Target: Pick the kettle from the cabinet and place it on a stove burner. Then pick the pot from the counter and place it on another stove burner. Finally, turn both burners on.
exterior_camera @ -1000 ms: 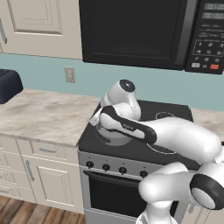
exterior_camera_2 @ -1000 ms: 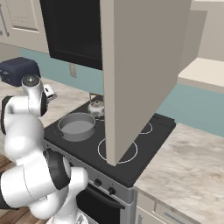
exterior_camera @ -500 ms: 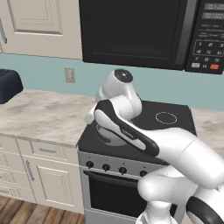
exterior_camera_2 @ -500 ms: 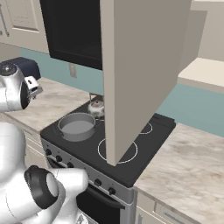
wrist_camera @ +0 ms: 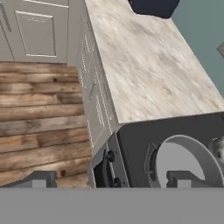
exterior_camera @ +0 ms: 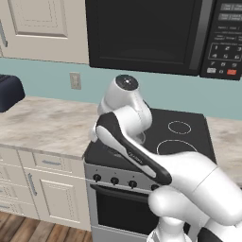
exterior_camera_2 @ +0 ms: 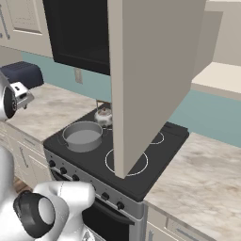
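Note:
The grey pot (exterior_camera_2: 83,135) sits on the front left stove burner of the black cooktop (exterior_camera_2: 155,155). Behind it the silver kettle (exterior_camera_2: 103,115) stands on the rear left burner, half hidden by the cabinet's open door (exterior_camera_2: 150,70). In the hand view the pot (wrist_camera: 181,158) lies at the lower right and a sliver of the kettle (wrist_camera: 218,148) shows at the right edge. My gripper (wrist_camera: 111,180) is open and holds nothing, hovering over the stove's front left corner. Two free burners (exterior_camera: 176,147) show right of my arm.
The stove knobs (wrist_camera: 111,155) line the front panel below the pot. The marbled counter (wrist_camera: 144,65) runs left to a dark blue toaster (wrist_camera: 153,6). A microwave (exterior_camera: 142,33) hangs above the stove. The cabinet shelf (exterior_camera_2: 221,75) is at the upper right. Wood floor (wrist_camera: 39,122) lies beside the base cabinets.
My arm has swung left and back from over the cooktop toward the stove's front left corner. The pot and kettle have stayed put, and the gripper is still open.

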